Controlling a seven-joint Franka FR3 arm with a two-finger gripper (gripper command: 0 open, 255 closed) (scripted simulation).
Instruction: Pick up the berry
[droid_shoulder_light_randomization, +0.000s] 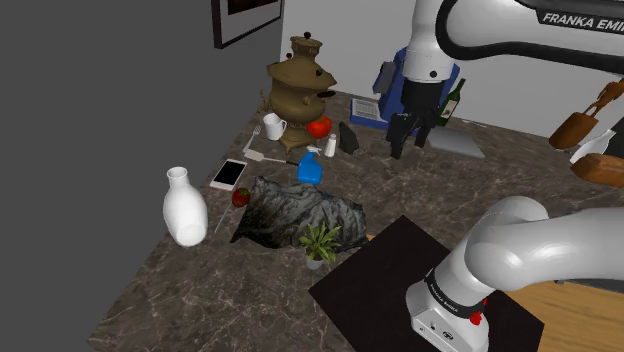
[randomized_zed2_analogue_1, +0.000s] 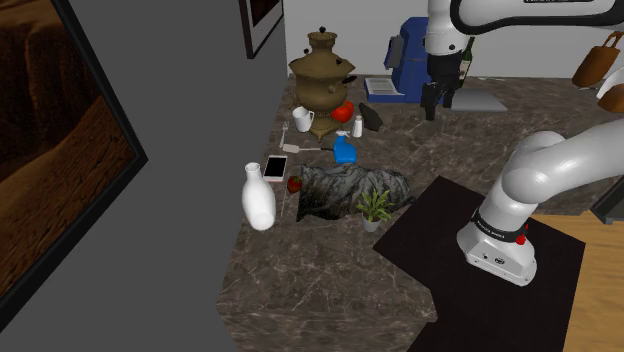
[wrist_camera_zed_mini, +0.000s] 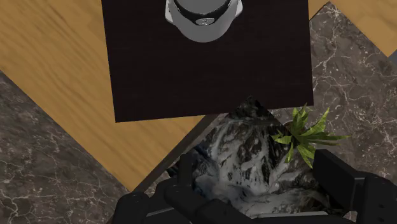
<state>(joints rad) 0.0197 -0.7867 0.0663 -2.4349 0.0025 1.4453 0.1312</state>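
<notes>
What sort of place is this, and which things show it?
Probably a home kitchen: a stone-patterned counter holds a samovar, a mug and a bottle, with a framed picture on the wall.

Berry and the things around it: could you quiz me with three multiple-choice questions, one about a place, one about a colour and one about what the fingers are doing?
1. Where is the berry?
A. Between the vase and the grey heap
B. Inside the vase
C. Between the fingers

2. What colour is the spray bottle?
A. Green
B. Blue
C. Yellow

3. The fingers are:
A. Shut on the berry
B. Shut, touching each other
C. Open, holding nothing

Answers:
1. A, the berry lies beside the heap's edge, on the vase's side.
2. B, its body is bright blue.
3. C, the wrist view shows them apart, clasping nothing.
</notes>
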